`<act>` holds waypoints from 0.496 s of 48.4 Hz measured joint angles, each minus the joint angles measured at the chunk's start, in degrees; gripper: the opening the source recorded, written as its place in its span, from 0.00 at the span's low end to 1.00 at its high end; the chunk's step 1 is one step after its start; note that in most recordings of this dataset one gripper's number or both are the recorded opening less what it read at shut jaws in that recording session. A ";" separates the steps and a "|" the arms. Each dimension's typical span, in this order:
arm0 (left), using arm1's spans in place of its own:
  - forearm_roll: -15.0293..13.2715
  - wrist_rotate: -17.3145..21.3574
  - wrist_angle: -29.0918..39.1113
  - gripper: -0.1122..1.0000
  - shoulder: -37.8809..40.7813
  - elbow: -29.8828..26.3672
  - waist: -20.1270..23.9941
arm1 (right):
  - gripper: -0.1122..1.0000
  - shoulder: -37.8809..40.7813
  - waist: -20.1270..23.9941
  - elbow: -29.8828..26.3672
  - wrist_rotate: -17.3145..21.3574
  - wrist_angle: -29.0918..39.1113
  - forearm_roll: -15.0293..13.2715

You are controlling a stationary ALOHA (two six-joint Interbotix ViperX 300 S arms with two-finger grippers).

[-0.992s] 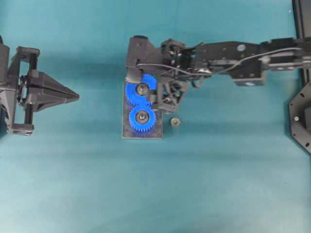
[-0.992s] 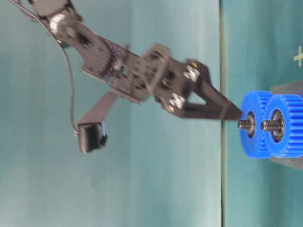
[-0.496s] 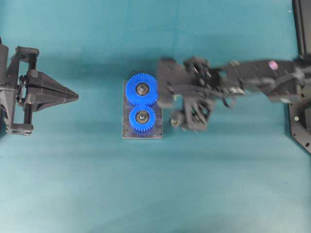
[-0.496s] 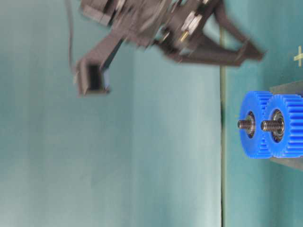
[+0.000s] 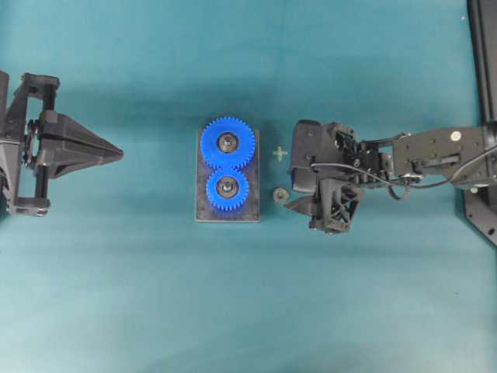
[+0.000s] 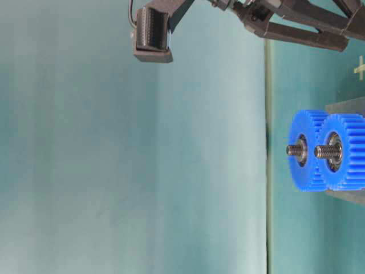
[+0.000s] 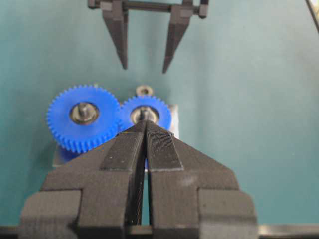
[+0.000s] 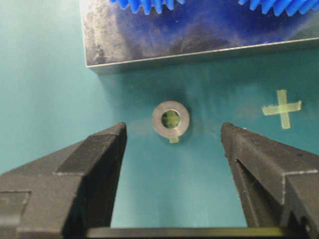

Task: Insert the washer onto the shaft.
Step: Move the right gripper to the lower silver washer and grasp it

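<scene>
Lying flat: washer (image 8: 170, 119) just ahead, between fingertips | right gripper (image 8: 172, 137) released, empty | left gripper (image 7: 145, 125) clenched, empty

Brightness: even and soft on my table (image 5: 116, 295); nothing dim.
Shadows: faint ones lie beside my right gripper (image 5: 289, 198) and the plate (image 5: 203, 215) overhead; a soft one surrounds the washer (image 8: 170, 119).
Glare: a pale sheen marks the plate's edge in my right wrist view.
Blur: the gears (image 8: 149, 4) there look soft; my left gripper (image 7: 144, 130) is slightly out of focus.
Sharpness: the table-level shafts (image 6: 293, 150) are crisp.
Distortion: none I can tell at the edges.
</scene>
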 measured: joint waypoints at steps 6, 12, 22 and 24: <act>0.00 0.00 0.00 0.10 0.09 0.09 0.00 | 0.79 2.64 0.18 0.00 -0.09 -0.70 0.00; 0.00 0.00 0.00 0.10 0.18 0.00 0.00 | 0.79 4.66 0.35 -0.26 0.00 -2.02 0.00; 0.00 0.00 0.00 0.10 0.35 0.00 0.00 | 0.79 7.21 0.44 -0.88 0.00 -4.83 0.00; -0.09 0.00 0.00 0.10 0.35 0.00 0.00 | 0.79 7.38 0.35 -1.05 0.00 -5.01 0.00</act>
